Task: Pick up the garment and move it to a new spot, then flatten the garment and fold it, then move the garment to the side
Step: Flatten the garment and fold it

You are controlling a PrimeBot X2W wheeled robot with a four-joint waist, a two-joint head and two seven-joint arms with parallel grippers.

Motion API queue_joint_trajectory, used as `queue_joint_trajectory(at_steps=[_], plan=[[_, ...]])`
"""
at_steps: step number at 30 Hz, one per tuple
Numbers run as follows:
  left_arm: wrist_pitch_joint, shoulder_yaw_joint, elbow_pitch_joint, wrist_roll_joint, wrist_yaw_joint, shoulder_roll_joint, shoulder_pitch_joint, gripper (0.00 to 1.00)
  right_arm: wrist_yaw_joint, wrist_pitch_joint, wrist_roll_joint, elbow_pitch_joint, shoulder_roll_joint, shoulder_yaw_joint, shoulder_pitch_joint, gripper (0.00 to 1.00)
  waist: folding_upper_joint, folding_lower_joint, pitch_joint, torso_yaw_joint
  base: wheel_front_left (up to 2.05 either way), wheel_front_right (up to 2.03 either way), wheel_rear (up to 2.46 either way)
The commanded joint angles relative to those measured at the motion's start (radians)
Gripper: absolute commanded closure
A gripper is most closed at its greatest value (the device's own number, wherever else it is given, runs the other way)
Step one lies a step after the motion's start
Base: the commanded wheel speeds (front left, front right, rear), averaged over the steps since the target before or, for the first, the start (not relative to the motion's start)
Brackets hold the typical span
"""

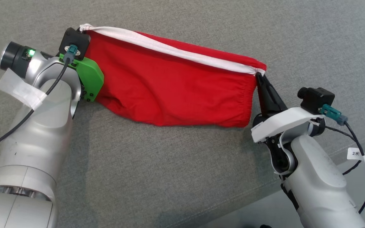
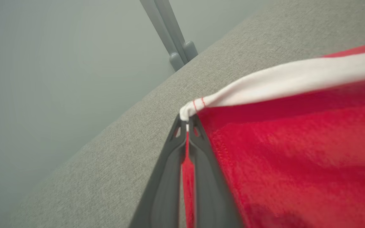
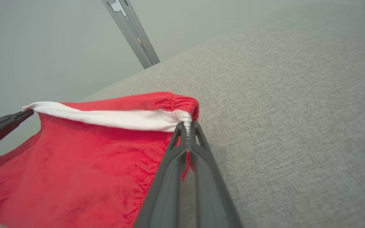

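Garment [image 1: 169, 91] stretched by top edge over surface [image 1: 169, 177]: left gripper [image 2: 188, 124] clamped on 10 o'clock corner, right gripper [image 1: 259, 77] clamped on 3 o'clock corner, likely for flattening.

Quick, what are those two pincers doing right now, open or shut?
Left pincer: closed, holding one corner of the red cloth garment with a white band.
Right pincer: closed, holding its other corner.

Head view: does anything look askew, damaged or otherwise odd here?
Only a loose strip of white tape on the left forearm, its end sticking out like a makeshift patch. The garment looks intact, pinched at both ends of its white band by the left gripper and right gripper.
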Motion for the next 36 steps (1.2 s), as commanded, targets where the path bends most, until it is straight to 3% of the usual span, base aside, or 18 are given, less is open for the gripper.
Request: queue_joint_trajectory(at_steps=[1, 2, 3, 4, 5, 6, 7, 13, 19, 25, 33, 34, 35, 36], plan=[[0.005, -0.001, 0.011, -0.001, 0.005, 0.005, -0.02, 1.0, -0.001, -0.001, 0.013, 0.002, 0.002, 0.022, -0.006, 1.0, 0.0, -0.0001, 0.003, -0.002, 0.0, 0.0, 0.0], [0.006, 0.0, 0.02, -0.01, 0.003, 0.004, -0.013, 1.0, -0.001, -0.001, 0.026, 0.007, 0.001, 0.052, -0.009, 1.0, 0.0, -0.0001, 0.005, -0.002, 0.0, 0.0, 0.0], [0.005, 0.0, 0.023, -0.011, 0.006, 0.003, -0.012, 0.95, -0.001, -0.001, 0.026, 0.007, 0.001, 0.061, -0.013, 0.84, 0.0, -0.0001, 0.007, -0.002, 0.0, 0.0, 0.0], [0.004, -0.001, 0.025, -0.013, 0.009, 0.001, -0.011, 0.66, -0.001, -0.001, 0.027, 0.005, -0.001, 0.062, -0.016, 0.44, 0.0, -0.0001, 0.01, -0.002, 0.0, 0.0, 0.0], [0.004, -0.001, 0.025, -0.013, 0.009, 0.001, -0.011, 0.66, -0.001, -0.001, 0.027, 0.005, -0.001, 0.062, -0.016, 0.44, 0.0, -0.0001, 0.01, -0.002, 0.0, 0.0, 0.0], [0.003, 0.0, 0.028, -0.018, 0.011, 0.001, -0.01, 0.47, -0.001, -0.001, 0.024, 0.003, 0.0, 0.065, -0.018, 0.0, 0.0, -0.0001, 0.012, -0.001, 0.0, 0.0, 0.0], [0.002, 0.001, 0.03, -0.02, 0.012, 0.0, -0.007, 0.0, -0.001, -0.001, 0.013, 0.001, 0.001, 0.068, -0.019, 0.0, 0.0, -0.0001, 0.012, 0.0, 0.0, 0.0, 0.0], [-0.005, 0.022, 0.029, -0.061, 0.021, -0.013, 0.013, 0.0, -0.001, -0.001, -0.077, -0.052, 0.001, 0.012, -0.001, 0.0, 0.0, -0.0001, 0.003, 0.018, 0.0, 0.0, 0.0], [-0.008, 0.082, -0.021, -0.143, 0.007, -0.033, 0.079, 0.0, -0.001, -0.001, -0.209, -0.153, 0.0, -0.115, 0.077, 0.0, 0.0, -0.0001, -0.033, 0.048, 0.0, 0.0, 0.0], [-0.007, 0.142, -0.043, -0.229, -0.038, -0.052, 0.189, 0.0, -0.001, -0.001, -0.239, -0.207, 0.001, -0.212, 0.161, 0.0, 0.0, -0.0001, -0.063, 0.057, 0.0, 0.0, 0.0], [-0.005, 0.163, -0.002, -0.268, -0.036, -0.053, 0.277, 0.0, -0.001, -0.001, -0.244, -0.213, 0.0, -0.259, 0.196, 0.0, 0.0, -0.0001, -0.081, 0.042, 0.0, 0.0, 0.0], [-0.005, 0.16, -0.003, -0.267, -0.038, -0.054, 0.281, 0.11, -0.001, -0.001, -0.244, -0.213, 0.001, -0.259, 0.197, 0.0, 0.0, -0.0001, -0.082, 0.04, 0.0, 0.0, 0.0], [-0.005, 0.156, -0.004, -0.264, -0.043, -0.056, 0.284, 0.51, -0.001, -0.001, -0.244, -0.212, 0.001, -0.259, 0.197, 0.0, 0.0, -0.0001, -0.084, 0.038, 0.0, 0.0, 0.0], [-0.005, 0.154, -0.009, -0.265, -0.045, -0.056, 0.287, 0.68, -0.001, -0.001, -0.244, -0.21, 0.001, -0.257, 0.199, 0.0, 0.0, -0.0001, -0.087, 0.036, 0.0, 0.0, 0.0]])
